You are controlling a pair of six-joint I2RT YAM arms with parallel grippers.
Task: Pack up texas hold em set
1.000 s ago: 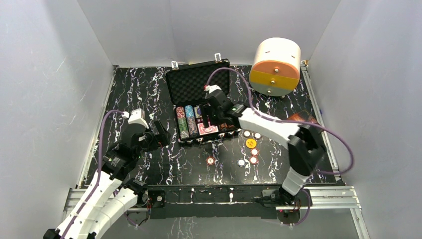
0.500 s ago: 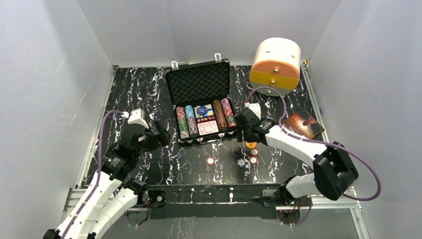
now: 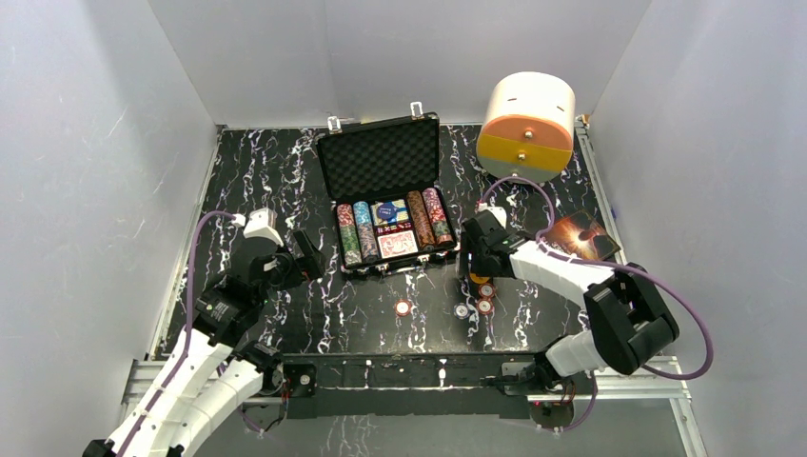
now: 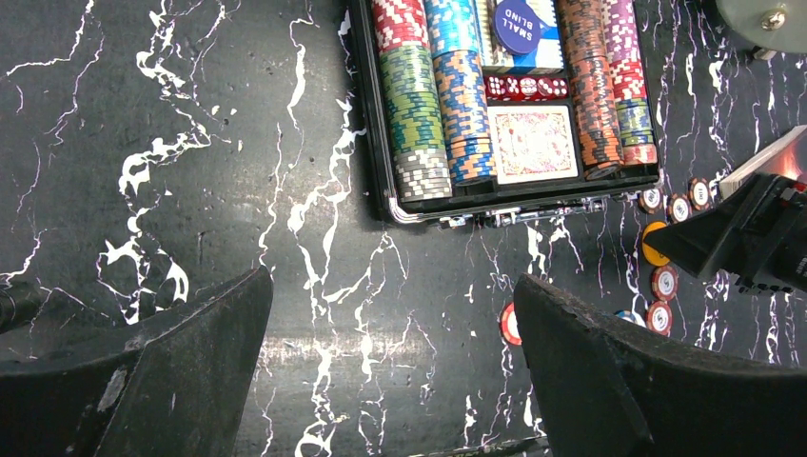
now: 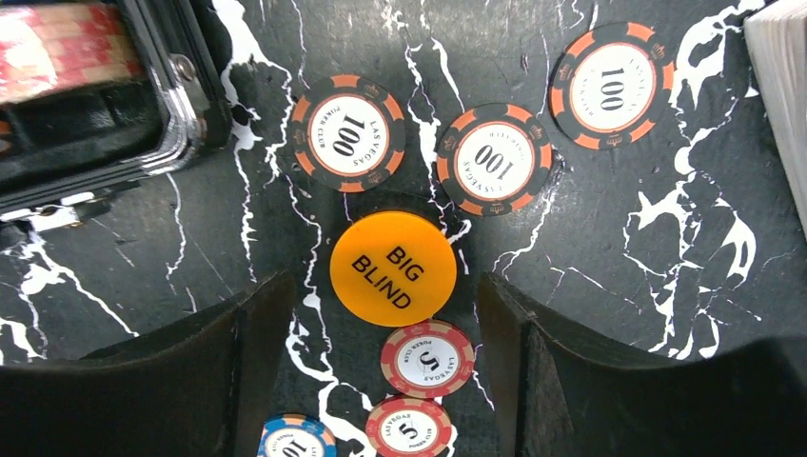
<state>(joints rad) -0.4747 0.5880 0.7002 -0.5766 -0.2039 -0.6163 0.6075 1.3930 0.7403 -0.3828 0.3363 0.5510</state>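
Case open, most of the set is already in. The briefcase (image 3: 379, 164) sits mid-worktop toward the far edge with its lid up. Chip rows, the card deck (image 4: 534, 143) and the red dice (image 4: 524, 88) are seated in the foam.

The leftovers lie off the case's near right corner: the yellow disc (image 5: 392, 268) marked BIG BLIND, three 100 chips (image 5: 348, 133) beyond it, and two red chips (image 5: 427, 358) just nearer. One lone chip (image 3: 403, 307) sits toward the near edge, apart from the rest.

I have the right jaws hanging over the disc. They are spread wide, one finger each side of it, not touching, nothing held. The left jaws are fully spread and empty, over bare worktop off the case's near left corner.

Handling, my guess: the disc is light, rigid, smooth plastic lying dead flat, so there is no lip to get under. I'd pinch across its width at the rim, low against the worktop. It will likely skate or flip if one finger lands first. The red chip almost touching its near edge could get dragged along.

The brown book (image 3: 580, 235) and the drawer box (image 3: 528, 129) stay out.
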